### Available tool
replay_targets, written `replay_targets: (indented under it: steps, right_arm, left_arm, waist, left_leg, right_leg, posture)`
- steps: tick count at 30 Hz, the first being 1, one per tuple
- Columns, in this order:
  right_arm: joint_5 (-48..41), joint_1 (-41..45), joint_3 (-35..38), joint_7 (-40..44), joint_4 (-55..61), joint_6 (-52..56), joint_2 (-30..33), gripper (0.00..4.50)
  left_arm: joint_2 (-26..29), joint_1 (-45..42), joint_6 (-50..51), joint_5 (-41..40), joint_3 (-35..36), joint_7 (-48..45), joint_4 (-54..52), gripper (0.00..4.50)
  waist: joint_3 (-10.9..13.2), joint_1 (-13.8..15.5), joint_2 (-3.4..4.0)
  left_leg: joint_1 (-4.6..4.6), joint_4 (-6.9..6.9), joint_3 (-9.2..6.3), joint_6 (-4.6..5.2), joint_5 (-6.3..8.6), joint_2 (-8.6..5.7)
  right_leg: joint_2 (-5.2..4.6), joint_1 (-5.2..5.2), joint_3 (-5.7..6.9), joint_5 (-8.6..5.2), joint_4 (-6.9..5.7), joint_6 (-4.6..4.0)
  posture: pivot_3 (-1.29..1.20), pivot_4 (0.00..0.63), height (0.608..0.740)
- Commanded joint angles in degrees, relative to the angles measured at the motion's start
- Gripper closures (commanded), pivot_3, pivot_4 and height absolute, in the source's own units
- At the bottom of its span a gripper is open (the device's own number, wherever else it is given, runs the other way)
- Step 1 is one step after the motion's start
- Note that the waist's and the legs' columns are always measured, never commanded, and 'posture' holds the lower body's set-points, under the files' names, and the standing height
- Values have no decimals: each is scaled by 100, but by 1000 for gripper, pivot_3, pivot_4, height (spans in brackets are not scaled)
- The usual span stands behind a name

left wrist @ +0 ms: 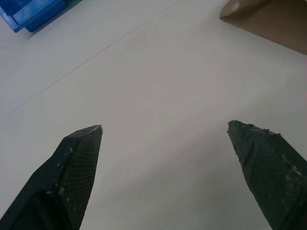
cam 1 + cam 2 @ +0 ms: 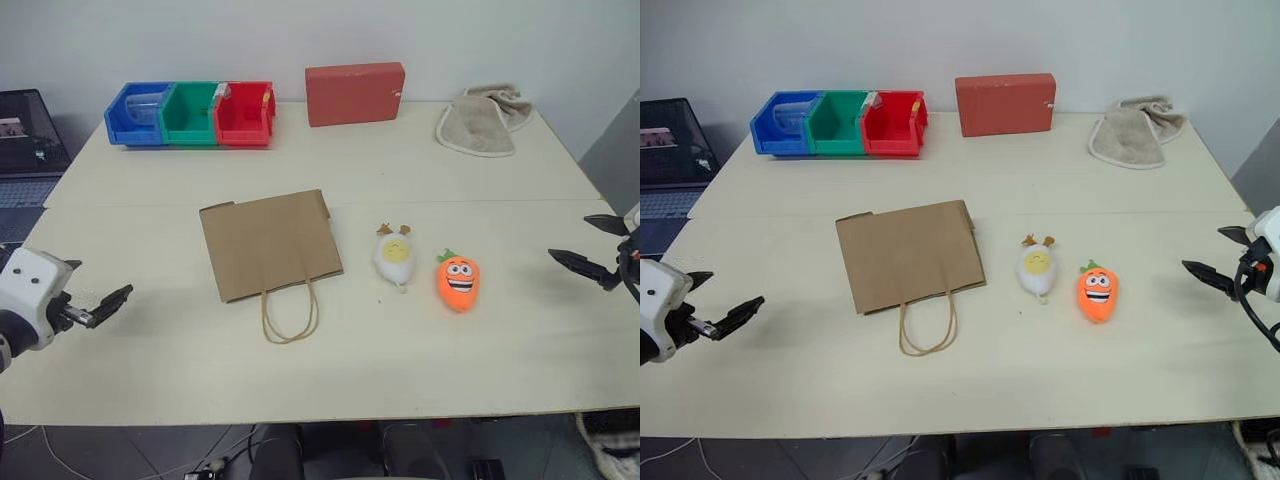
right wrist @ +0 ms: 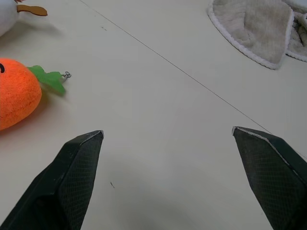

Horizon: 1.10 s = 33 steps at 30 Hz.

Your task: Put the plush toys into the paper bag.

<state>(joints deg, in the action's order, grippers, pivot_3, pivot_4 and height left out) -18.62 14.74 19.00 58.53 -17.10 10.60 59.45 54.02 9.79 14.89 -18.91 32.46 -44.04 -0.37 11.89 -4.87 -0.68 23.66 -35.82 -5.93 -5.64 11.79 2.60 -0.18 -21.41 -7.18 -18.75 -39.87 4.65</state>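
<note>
- My left gripper [image 1: 163,132] and right gripper [image 3: 168,132] hover spread wide, empty.
- The egg plush [image 2: 394,257] and carrot plush [image 2: 459,281] lie beside the flat paper bag [image 2: 268,243].

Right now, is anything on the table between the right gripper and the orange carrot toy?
Nothing visible. Bare table lies between the open right gripper and the carrot toy. The egg-shaped toy sits on the carrot's far side, toward the paper bag.
</note>
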Motion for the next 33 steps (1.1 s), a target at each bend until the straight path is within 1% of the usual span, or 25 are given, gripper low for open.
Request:
replay_targets:
  steps: [1,9,25,28,30,33]
  right_arm:
    - [-80,0,180,-32,290,8,13,0]
    - [-55,-43,196,-54,315,-3,-19,0]
    - [-21,51,148,-139,227,-116,-52,0]
    - [-22,52,148,-151,236,-117,-60,0]
    - [-19,28,155,-148,248,-123,-58,0]
    - [-24,0,165,-138,291,-118,-50,0]
  left_arm:
    - [-71,-93,-101,-57,152,-25,-119,37]
    - [-77,8,8,1,214,-61,-158,37]
    - [-109,-81,-445,8,321,-121,104,37]
    - [-188,-117,-660,-94,359,-208,100,37]
    - [-263,-126,-598,-287,440,-281,24,37]
    - [-278,-122,-601,-329,466,-347,6,37]
  waist:
    - [0,2,0]
    - [0,7,0]
    - [0,8,0]
    - [0,8,0]
    - [0,8,0]
    - [0,8,0]
  left_leg:
    - [0,0,0,0,0,0]
    - [0,-1,0,0,0,0]
    - [1,-1,1,0,0,0]
    - [1,-1,1,0,0,0]
    - [1,0,2,0,0,0]
    - [1,-1,1,0,0,0]
  right_leg:
    - [0,0,-1,0,0,0]
    - [0,0,-1,0,0,0]
    - [0,0,-1,0,0,0]
    - [0,0,-1,0,0,0]
    - [0,-1,-1,0,0,0]
    - [0,0,-1,0,-1,0]
  posture:
    - [0,150,740]
    - [0,150,740]
    - [0,150,740]
    - [0,150,740]
    - [0,150,740]
    - [0,150,740]
